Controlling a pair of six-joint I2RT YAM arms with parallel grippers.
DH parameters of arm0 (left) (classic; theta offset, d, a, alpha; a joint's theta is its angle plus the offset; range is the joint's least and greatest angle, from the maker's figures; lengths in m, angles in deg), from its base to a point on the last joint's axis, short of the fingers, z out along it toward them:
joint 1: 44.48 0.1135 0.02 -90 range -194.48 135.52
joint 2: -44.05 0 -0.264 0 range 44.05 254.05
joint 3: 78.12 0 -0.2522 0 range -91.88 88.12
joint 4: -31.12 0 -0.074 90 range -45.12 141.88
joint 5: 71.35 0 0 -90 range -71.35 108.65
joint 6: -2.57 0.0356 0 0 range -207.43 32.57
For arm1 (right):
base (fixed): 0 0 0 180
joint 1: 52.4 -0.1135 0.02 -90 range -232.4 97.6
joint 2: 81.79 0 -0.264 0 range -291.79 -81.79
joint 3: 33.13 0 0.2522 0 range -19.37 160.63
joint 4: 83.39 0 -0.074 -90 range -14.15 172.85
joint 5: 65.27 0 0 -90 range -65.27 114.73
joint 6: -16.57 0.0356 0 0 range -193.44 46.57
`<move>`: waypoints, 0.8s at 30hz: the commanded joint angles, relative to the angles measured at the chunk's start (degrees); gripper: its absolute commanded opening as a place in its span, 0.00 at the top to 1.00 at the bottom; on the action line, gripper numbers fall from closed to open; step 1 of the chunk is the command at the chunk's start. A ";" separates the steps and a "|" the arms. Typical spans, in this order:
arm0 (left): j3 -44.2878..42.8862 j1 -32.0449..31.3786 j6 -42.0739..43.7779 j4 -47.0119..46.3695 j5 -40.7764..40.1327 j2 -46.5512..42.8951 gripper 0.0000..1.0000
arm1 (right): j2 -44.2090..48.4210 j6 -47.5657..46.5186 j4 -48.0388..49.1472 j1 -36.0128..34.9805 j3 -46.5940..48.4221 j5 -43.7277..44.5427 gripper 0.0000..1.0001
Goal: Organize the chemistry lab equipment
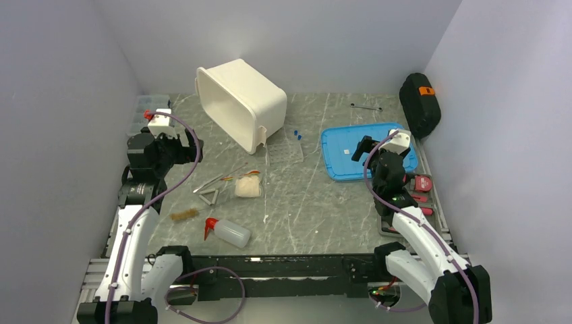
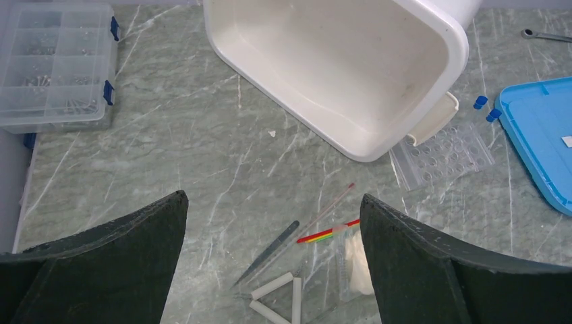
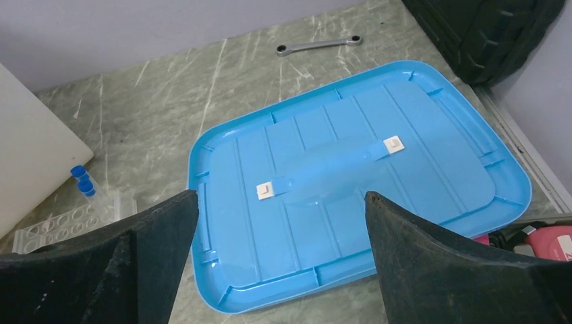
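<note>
A squeeze bottle [image 1: 229, 231] with a red nozzle lies near the front left, beside a wire brush [image 1: 183, 214]. Tongs [image 2: 268, 251], a triangle [image 2: 280, 297] and a bagged white pad [image 2: 356, 260] lie together below my left gripper [image 2: 273, 197], which hangs open and empty above them. The clear tube rack [image 2: 445, 154] and two blue-capped vials [image 2: 480, 102] rest by the tipped bin's handle. My right gripper [image 3: 280, 196] is open over the near edge of the blue lid [image 3: 351, 182], holding nothing.
A white bin [image 1: 239, 101] lies on its side at the back, mouth facing front left. An organizer box [image 1: 145, 111] sits far left, a wrench [image 1: 366, 106] and black case [image 1: 419, 101] back right, red-handled tools [image 1: 421, 185] along the right edge.
</note>
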 commanded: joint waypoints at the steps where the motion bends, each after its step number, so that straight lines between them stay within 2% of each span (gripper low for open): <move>1: -2.49 0.13 -0.47 -1.44 -1.15 0.00 0.01 | 1.58 -0.28 2.14 -0.02 0.72 -0.80 0.05; 7: -2.35 0.15 -0.01 -2.03 -1.37 0.29 0.01 | 2.34 0.50 0.23 -0.10 1.61 -1.79 0.05; 12: -2.16 0.04 0.81 -0.46 -0.93 0.53 0.01 | 1.82 0.98 -3.34 -0.06 3.84 -6.25 0.08; 18: -1.26 -0.41 0.82 -0.09 -0.81 0.13 0.01 | -1.18 0.82 -9.07 -0.34 8.03 -15.94 0.19; 24: -1.25 -0.51 0.51 -0.03 -0.66 0.27 0.01 | -6.69 -0.52 -13.91 -2.41 13.37 -17.95 0.26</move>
